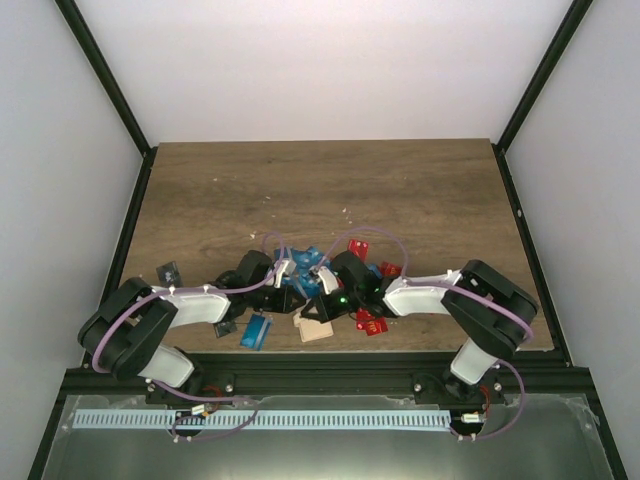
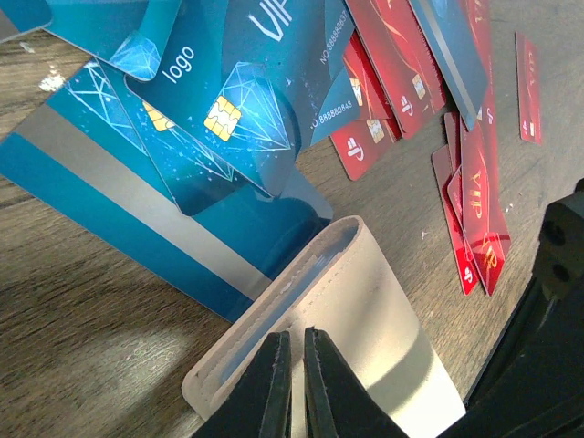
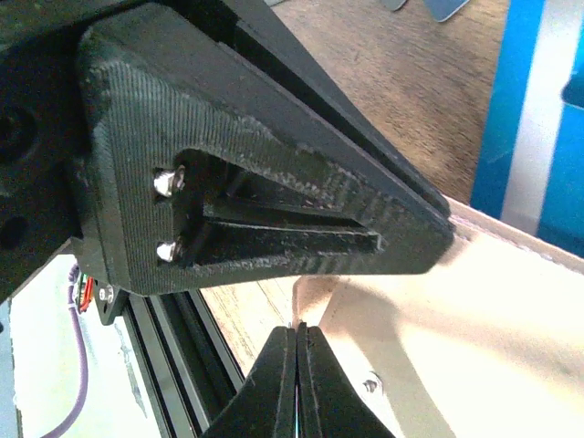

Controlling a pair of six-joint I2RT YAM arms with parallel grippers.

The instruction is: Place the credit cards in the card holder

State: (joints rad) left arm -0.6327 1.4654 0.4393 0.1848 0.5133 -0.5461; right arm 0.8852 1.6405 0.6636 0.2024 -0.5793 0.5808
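Observation:
The beige card holder [image 2: 383,310] lies near the table's front edge, its slot facing a pile of blue credit cards [image 2: 228,100] and red credit cards [image 2: 474,192]. My left gripper [image 2: 294,342] is shut on the holder's upper wall. In the top view both grippers meet over the card holder [image 1: 313,328]. My right gripper [image 3: 297,330] is shut on the card holder's edge. The left gripper's black finger [image 3: 274,182] fills the upper part of the right wrist view.
Loose cards lie around the arms: a blue one [image 1: 258,330] at the front left, a dark one [image 1: 168,272] at the far left, red ones [image 1: 372,322] at the front right. The table's black front rail [image 1: 330,372] runs just in front of the holder.

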